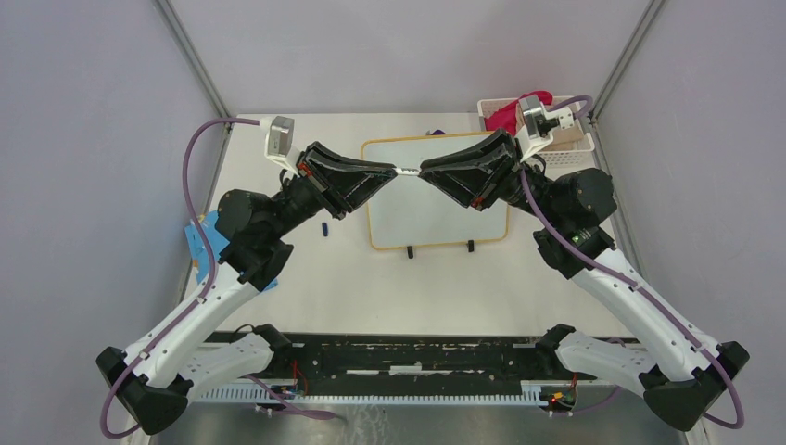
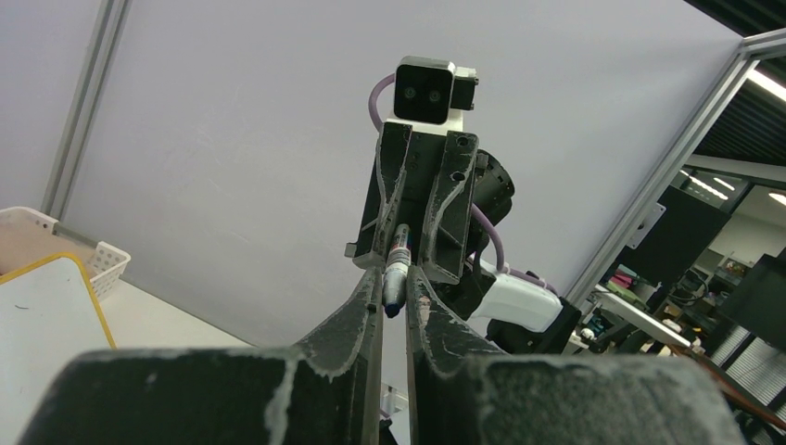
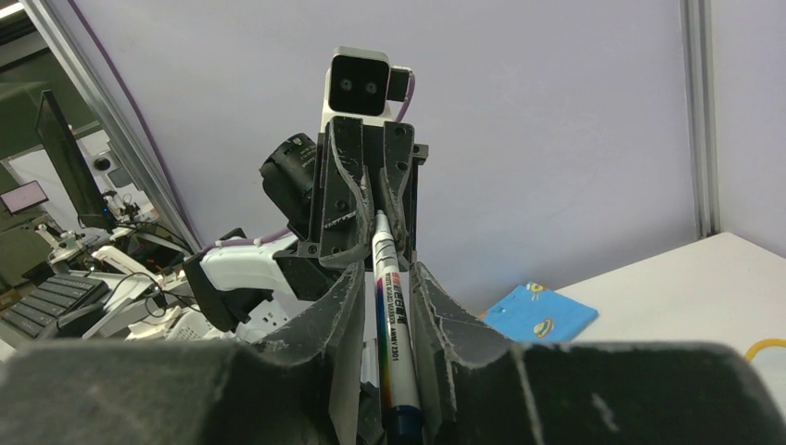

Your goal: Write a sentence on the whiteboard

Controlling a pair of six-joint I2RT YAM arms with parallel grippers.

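Marker (image 1: 408, 171), clamped between left jaws and right jaws, hangs over the whiteboard (image 1: 436, 222), near edge uncovered.

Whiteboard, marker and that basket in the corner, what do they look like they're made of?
The whiteboard has a smooth white face, likely a coated panel, and a yellow-orange frame that looks like plastic. The marker looks like glossy white plastic with a printed label and a blue end. The basket seems moulded white plastic, given its lattice walls.
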